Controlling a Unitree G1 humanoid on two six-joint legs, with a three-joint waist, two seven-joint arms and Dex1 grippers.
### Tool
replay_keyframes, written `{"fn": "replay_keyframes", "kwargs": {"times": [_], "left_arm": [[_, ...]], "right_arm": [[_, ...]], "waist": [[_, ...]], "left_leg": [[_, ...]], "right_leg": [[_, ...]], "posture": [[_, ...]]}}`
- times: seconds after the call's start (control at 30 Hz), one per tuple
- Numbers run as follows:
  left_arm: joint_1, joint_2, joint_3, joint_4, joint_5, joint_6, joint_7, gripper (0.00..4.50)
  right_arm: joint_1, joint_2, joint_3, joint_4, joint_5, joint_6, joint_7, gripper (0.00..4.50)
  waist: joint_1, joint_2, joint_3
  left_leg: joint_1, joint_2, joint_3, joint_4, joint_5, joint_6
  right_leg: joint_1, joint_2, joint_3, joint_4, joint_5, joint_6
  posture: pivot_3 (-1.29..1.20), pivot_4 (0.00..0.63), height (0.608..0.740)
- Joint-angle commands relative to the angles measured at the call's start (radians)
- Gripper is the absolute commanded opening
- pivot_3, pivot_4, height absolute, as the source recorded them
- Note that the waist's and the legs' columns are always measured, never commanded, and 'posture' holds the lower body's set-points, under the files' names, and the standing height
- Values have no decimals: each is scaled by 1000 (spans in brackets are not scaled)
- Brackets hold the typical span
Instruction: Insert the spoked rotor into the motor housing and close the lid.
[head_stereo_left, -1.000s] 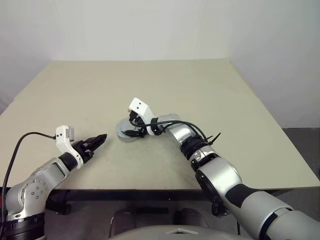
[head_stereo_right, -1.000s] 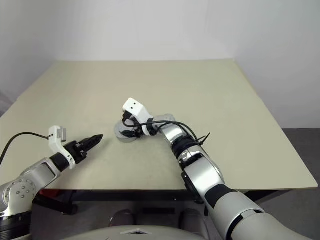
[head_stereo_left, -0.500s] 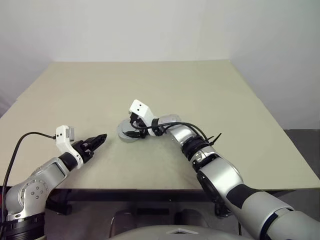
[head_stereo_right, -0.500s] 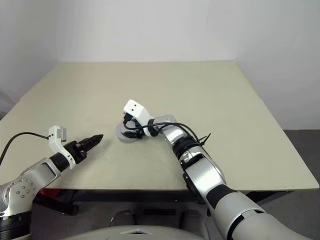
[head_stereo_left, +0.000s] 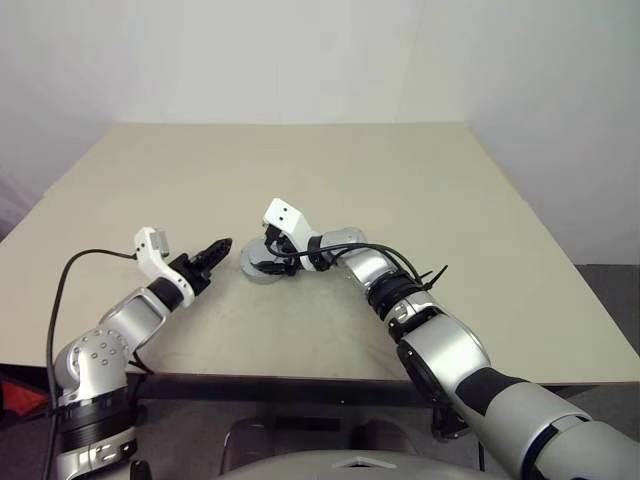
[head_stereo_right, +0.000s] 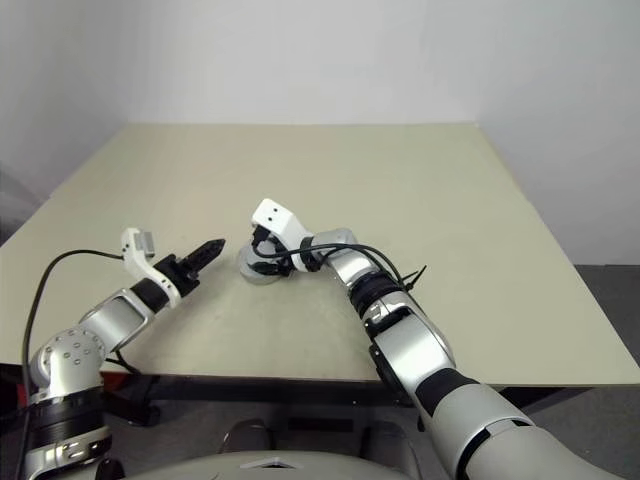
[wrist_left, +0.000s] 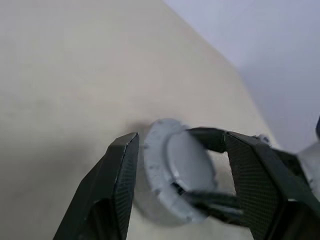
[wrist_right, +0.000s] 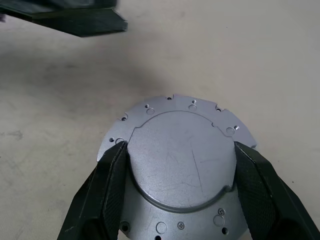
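While gripped by the right gripper, the lid is seated on the motor housing.
Beside it, the left gripper is held with fingers parted and empty.

The lid, plain grey face up, lies flat on the motor housing mid-table.

The left gripper is now much closer to the lid, farther in and more to the right.
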Motion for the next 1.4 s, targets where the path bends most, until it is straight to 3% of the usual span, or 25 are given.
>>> {"fn": "replay_keyframes", "kwargs": {"times": [0.03, 0.2, 0.63, 0.93, 1.07, 1.27, 1.4], "left_arm": [[-59, -18, -23, 28, -13, 13, 19, 1700], [-128, -51, -22, 101, -14, 20, 53, 20], [-202, -66, -49, 231, 19, 181, 183, 20], [-194, -68, 17, 222, -22, 254, 220, 20], [-193, -67, 32, 225, -27, 261, 228, 0], [-194, -71, 42, 225, -30, 272, 236, 0], [-195, -71, 43, 226, -35, 279, 234, 0]], "right_arm": [[50, -32, 38, 90, -64, 63, -9, 3157], [51, -36, 32, 79, -59, 65, -9, 3157], [47, -31, 19, 62, -47, 72, -20, 3157], [40, -30, 12, 46, -31, 81, 14, 3157], [43, -32, 16, 40, -39, 71, 7, 4476], [47, -35, 3, 18, -26, 58, 1, 4476], [42, -50, -20, -48, 14, 93, 72, 4476]], "waist": [[0, 0, 0], [0, 0, 0], [1, 2, -1], [1, 5, -3], [0, 4, -3], [-1, 4, -3], [0, 3, -3]], "left_leg": [[0, 0, 0, 0, 0, 0], [0, 0, 0, -1, 0, 0], [-1, 0, 0, -5, 0, -1], [-1, -1, 0, -5, 0, -1], [-1, -1, 0, -6, 0, -1], [-1, -1, 0, -8, 0, -1], [-2, -1, 0, -8, 0, -1]], "right_leg": [[0, 0, 0, 0, 0, 0], [-1, 0, 0, 0, 0, 0], [-2, 0, -1, -1, -1, 1], [-2, -1, -1, -2, -1, 2], [-2, -1, -1, -3, -2, 3], [-4, 0, -1, -3, -3, 4], [-4, -1, -1, -3, -3, 4]], "posture": [[0, 0, 740], [0, 0, 740], [0, 0, 740], [0, 0, 740], [0, 0, 740], [0, 0, 740], [0, 0, 740]]}}
